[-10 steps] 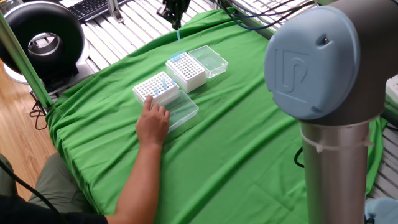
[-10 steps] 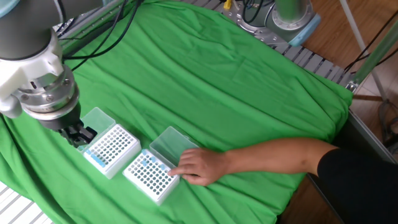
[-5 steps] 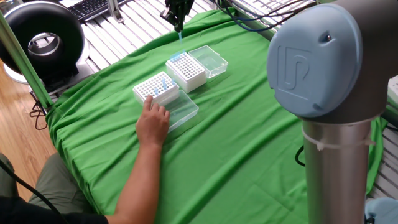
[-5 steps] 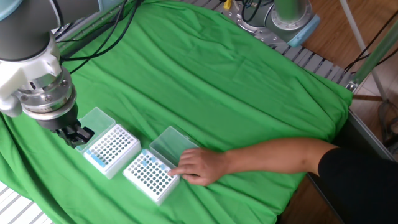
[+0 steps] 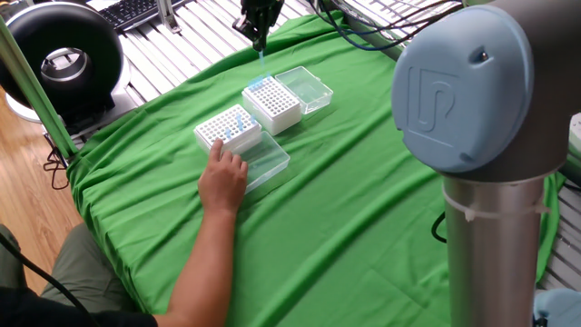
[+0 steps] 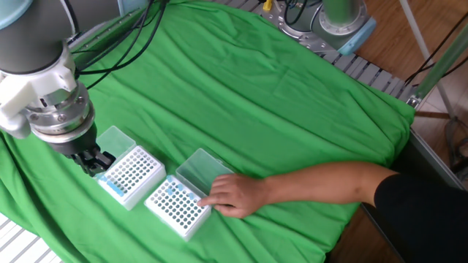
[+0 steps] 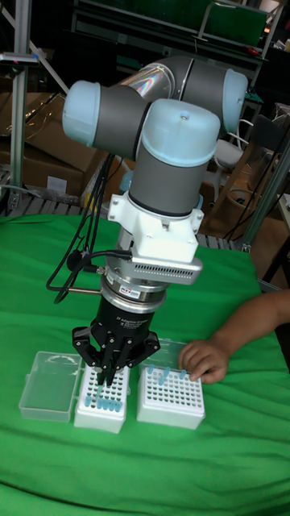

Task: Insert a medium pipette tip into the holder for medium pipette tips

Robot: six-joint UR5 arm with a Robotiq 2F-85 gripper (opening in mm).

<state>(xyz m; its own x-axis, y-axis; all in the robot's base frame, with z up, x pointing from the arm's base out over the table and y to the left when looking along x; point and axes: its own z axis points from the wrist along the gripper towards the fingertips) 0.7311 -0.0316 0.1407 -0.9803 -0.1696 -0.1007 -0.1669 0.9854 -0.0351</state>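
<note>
A green cloth (image 5: 363, 200) covers most of the table and hangs over its edges in soft folds. Two white boxes full of little holes sit on it. One box (image 6: 131, 175) is right under the pincer (image 6: 95, 162), with its clear lid (image 6: 113, 139) lying flat just beside. The other box (image 6: 175, 208) sits next to it, a bit farther from the pincer, with its own clear lid (image 6: 201, 169) flat on the cloth too.
</note>
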